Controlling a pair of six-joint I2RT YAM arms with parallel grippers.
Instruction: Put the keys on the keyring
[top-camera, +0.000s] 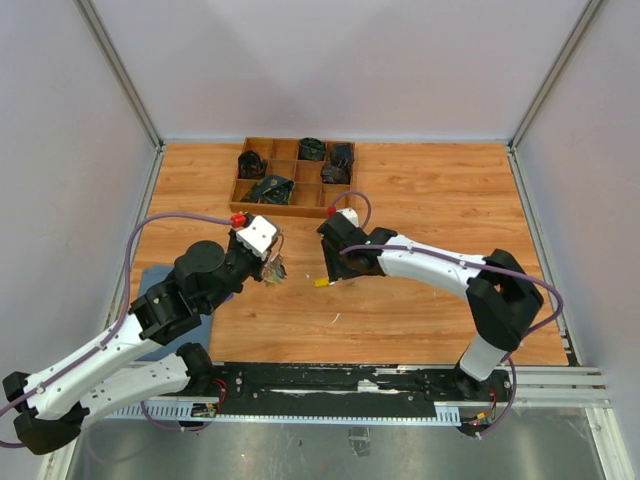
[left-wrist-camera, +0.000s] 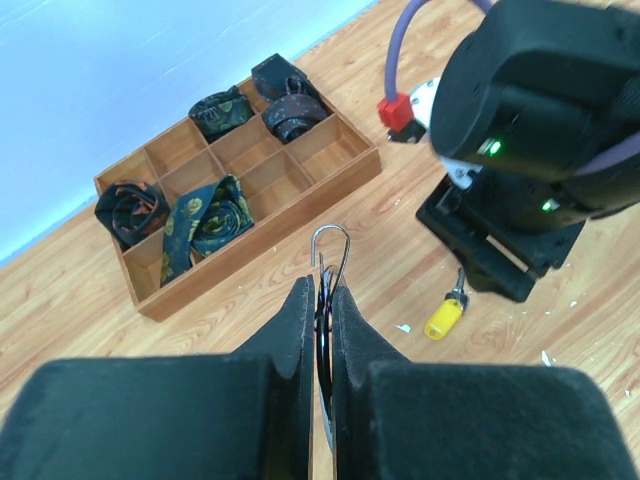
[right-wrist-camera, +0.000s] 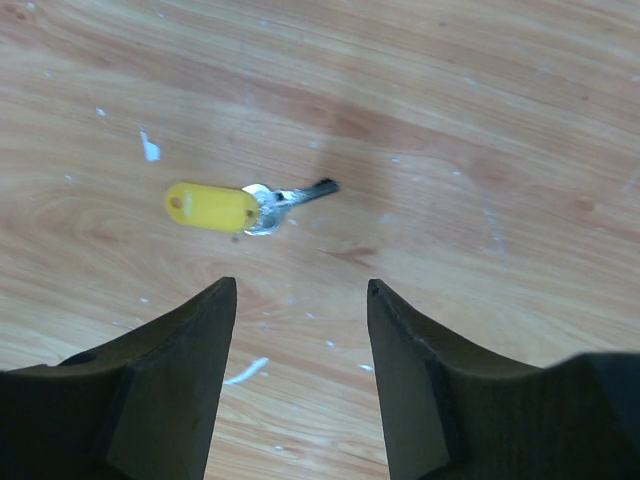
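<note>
My left gripper (left-wrist-camera: 322, 290) is shut on the keyring (left-wrist-camera: 331, 243). The ring's thin silver wire loop sticks out past the fingertips, and its lower part is hidden between the pads. From above, the left gripper (top-camera: 268, 258) holds a small cluster with the keyring (top-camera: 275, 268) over the table. A key with a yellow head (right-wrist-camera: 210, 206) lies flat on the wood, its silver blade pointing right. My right gripper (right-wrist-camera: 300, 285) hangs open just short of it, nothing between its fingers. The same yellow key (left-wrist-camera: 443, 318) lies below the right gripper (top-camera: 335, 272).
A wooden compartment tray (top-camera: 243, 196) with several rolled dark ties stands at the back of the table. A blue pad (top-camera: 150, 282) lies under the left arm. White flecks (right-wrist-camera: 149, 147) dot the wood. Grey walls enclose the table.
</note>
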